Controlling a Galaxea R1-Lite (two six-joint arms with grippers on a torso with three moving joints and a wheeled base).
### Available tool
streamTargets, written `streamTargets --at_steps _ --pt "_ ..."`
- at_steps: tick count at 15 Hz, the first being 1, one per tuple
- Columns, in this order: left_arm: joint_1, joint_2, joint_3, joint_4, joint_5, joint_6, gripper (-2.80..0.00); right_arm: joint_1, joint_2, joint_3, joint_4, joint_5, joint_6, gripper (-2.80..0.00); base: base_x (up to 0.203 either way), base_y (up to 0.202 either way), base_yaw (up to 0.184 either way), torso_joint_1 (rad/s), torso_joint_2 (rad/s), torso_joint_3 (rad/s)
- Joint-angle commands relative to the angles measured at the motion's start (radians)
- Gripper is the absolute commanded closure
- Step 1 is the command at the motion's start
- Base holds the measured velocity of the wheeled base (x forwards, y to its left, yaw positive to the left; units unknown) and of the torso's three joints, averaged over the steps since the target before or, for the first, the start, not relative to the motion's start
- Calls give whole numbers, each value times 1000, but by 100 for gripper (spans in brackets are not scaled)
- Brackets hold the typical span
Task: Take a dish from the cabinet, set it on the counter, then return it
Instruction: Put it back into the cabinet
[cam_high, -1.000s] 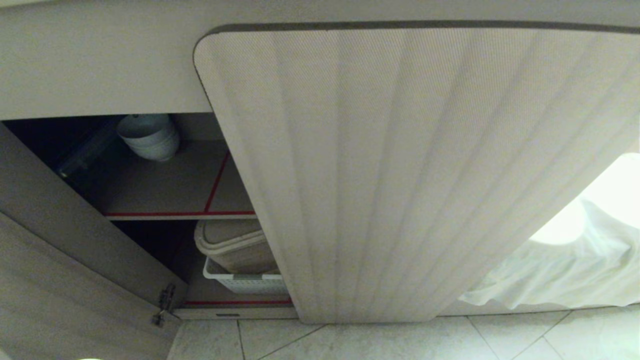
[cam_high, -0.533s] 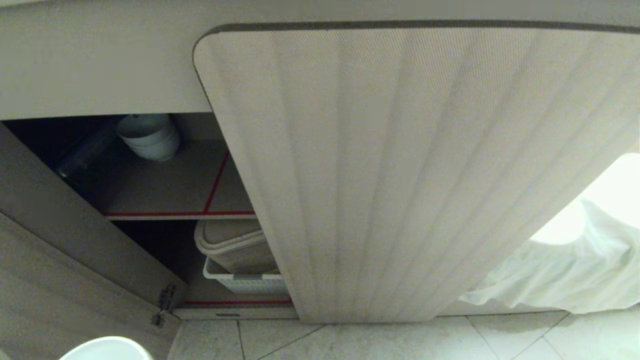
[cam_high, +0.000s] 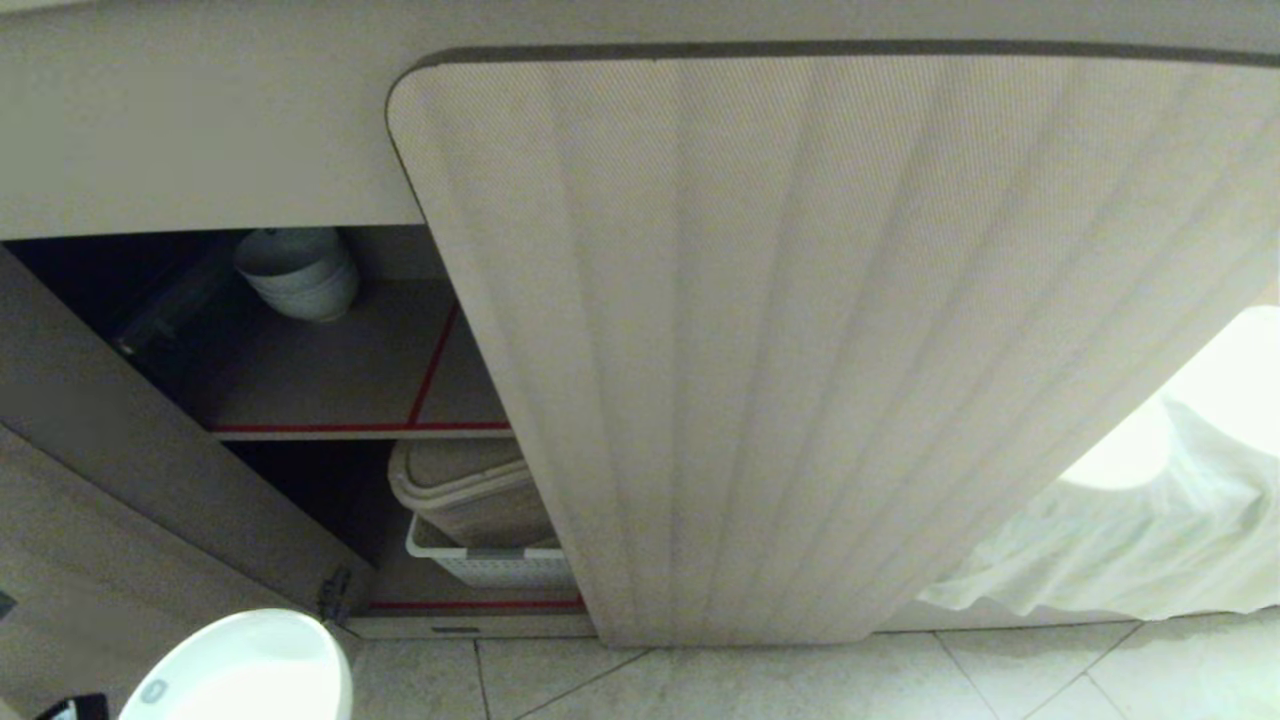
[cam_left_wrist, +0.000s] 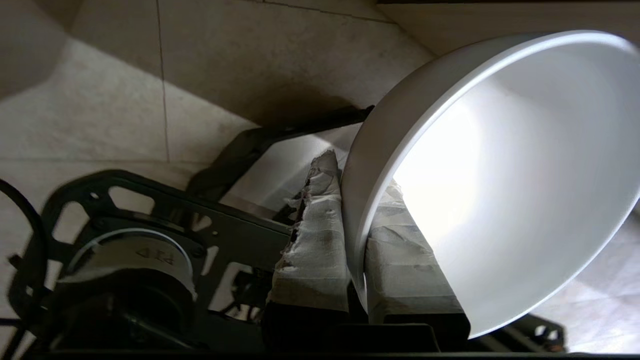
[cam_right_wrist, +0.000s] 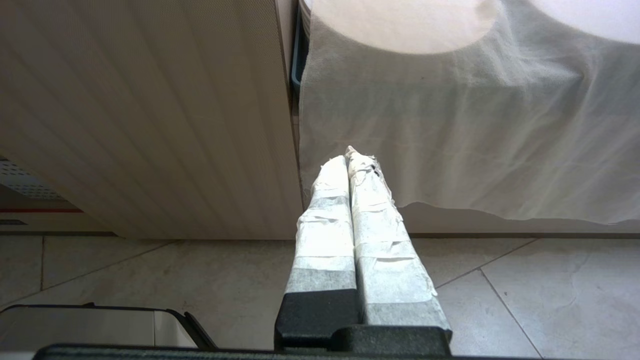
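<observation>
Left wrist view: left gripper (cam_left_wrist: 352, 235) pinches the bowl (cam_left_wrist: 500, 175) by its rim wall, one taped finger (cam_left_wrist: 315, 240) outside, the other inside. Bowl tilts, its mouth turned toward the wrist, floor tiles behind it. Grip looks firm; only a short arc of rim is caught.

Head view: bowl (cam_high: 245, 665) shows low, outside the cabinet (cam_high: 340, 360), below and left of the opening, next to the open left door (cam_high: 120, 480). Dark round mark near its rim. Gripper body barely in frame there.

Landmark = upper shelf (cam_high: 360, 428), red-edged. From the bowl, the shelf lies up and to the right, deeper in. A stack of white bowls (cam_high: 298, 272) sits at the back left of that shelf; free board lies in front of and right of the stack. Basket (cam_high: 490, 565) with a lidded bin sits under the shelf. Counter not in frame.

Judgement: return leg. Left arm is the near one and carries the load. Move needs lift above the shelf edge, then reach inward, clearing the left door.

Right wrist view: right gripper (cam_right_wrist: 350, 165) has fingers pressed together, empty, parked before the closed right door (cam_right_wrist: 150, 125) and a white cloth (cam_right_wrist: 475, 125).
</observation>
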Motion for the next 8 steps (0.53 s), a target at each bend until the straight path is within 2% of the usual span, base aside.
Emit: streamTargets --at_steps 1,4,8 --pt "1 27 0 -21 3 -33 0 1 0 0 0 0 1 0 0 0 0 0 0 0" --pt "4 49 1 -135 9 -108 0 0 0 0 0 0 1 0 0 0 0 0 0 0" --pt "15 89 56 -267 32 -119 0 1 0 0 0 0 1 0 0 0 0 0 0 0"
